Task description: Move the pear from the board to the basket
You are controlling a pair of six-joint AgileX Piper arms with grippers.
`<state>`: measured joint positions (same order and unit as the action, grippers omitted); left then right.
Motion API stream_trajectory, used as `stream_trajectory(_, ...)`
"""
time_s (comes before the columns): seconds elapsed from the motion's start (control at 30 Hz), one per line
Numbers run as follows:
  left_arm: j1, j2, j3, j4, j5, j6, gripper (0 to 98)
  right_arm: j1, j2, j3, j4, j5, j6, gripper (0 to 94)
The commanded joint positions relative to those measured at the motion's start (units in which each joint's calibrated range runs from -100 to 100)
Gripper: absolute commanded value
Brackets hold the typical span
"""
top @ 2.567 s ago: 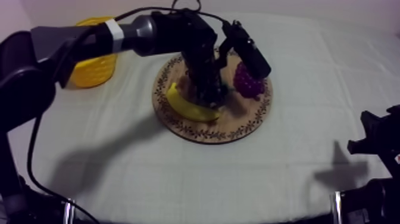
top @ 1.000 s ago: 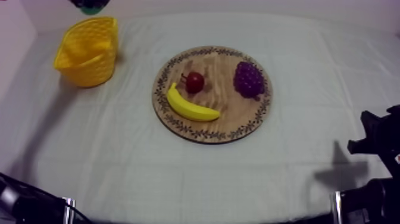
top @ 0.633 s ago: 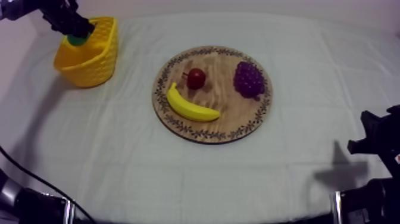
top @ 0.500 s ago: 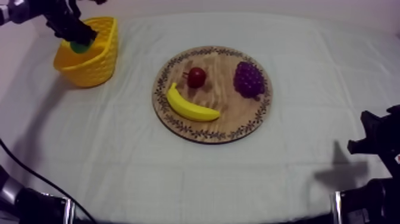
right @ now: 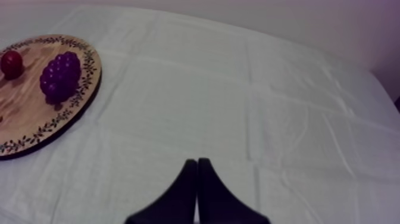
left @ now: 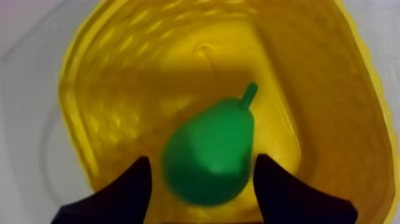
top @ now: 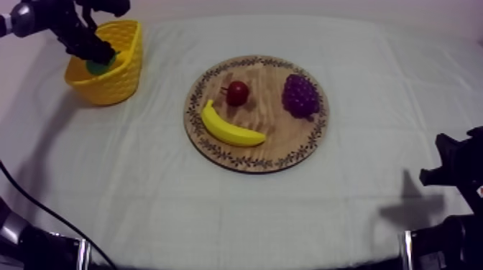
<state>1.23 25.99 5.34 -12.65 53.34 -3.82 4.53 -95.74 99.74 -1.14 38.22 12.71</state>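
lower in the yellow basket than before: pear released, left gripper spread around it. half hidden from above by that gripper. right gripper clenched empty.

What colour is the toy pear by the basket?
Green, stem included; the green toy pear shows best in the left wrist view, against the yellow basket.

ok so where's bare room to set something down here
Bare cloth in front of the wooden board and between it and the right end effector. Crowded: the board itself; yellow basket, with pear and left end effector.
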Motion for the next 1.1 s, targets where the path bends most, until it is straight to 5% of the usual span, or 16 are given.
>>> stream_trajectory(0.0,-0.46,-0.43,0.16,0.99,0.14,-1.57,68.1,-0.01,-0.02,0.04,0.00,0.00,0.02,0.3)
stream_trajectory(0.1,-0.90,-1.49,0.97,2.05,-0.01,-2.51,69.9,-0.01,-0.02,0.04,0.00,0.00,0.02,0.3)
stream_trajectory(0.2,-0.56,-3.18,3.09,2.39,-1.64,-2.76,61.8,-0.01,-0.02,0.04,0.00,0.00,0.02,0.3)
stream_trajectory(0.37,0.38,-9.13,9.60,2.52,-5.89,-2.26,17.4,-0.01,-0.02,0.04,0.00,0.00,0.02,0.3)
stream_trajectory(0.47,0.31,-14.34,14.24,3.47,-7.56,-2.26,6.0,-0.01,-0.02,0.04,0.00,0.00,0.00,0.3)
stream_trajectory(1.07,3.62,-56.63,51.75,3.74,-17.77,4.44,0.0,-0.01,-0.02,0.04,0.00,0.00,0.02,0.3)
